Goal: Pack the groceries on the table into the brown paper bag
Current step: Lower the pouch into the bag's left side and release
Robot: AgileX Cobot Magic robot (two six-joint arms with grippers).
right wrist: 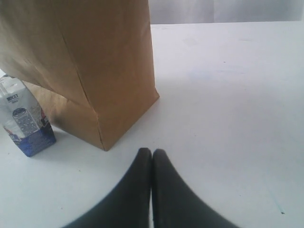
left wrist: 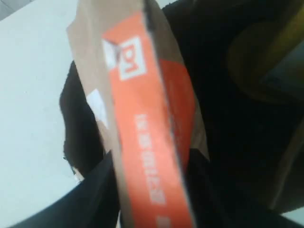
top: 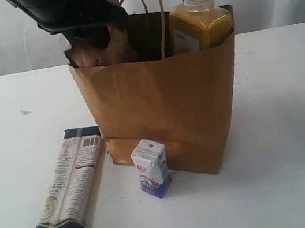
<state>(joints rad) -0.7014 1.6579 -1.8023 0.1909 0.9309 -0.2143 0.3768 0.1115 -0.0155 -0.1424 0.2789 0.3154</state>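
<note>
- The long pasta packet (top: 66,193), cream paper with dark ends, lies flat on the wide white table (top: 290,97), just beside the bag's lower left corner and not yet packed.
- The left gripper (left wrist: 147,190) hangs over the left side of the bag's mouth, its jaws partly apart and letting go of the brown-orange paper pouch (left wrist: 142,118). The pouch points down into the opening, probably so it can drop in beside the bottle.
- The small white-blue carton (top: 151,168) stands upright against the bag's front, waiting its turn.
- The tall brown kraft paper bag (top: 164,112) stands open at mid-table.
- The yellow juice bottle with white cap (top: 201,24) stands upright inside the bag, at its right corner, leaving the left side free.
- The right gripper (right wrist: 152,190) rests low near the bag's right corner, jaws pressed together on nothing, seemingly parked clear.
</note>
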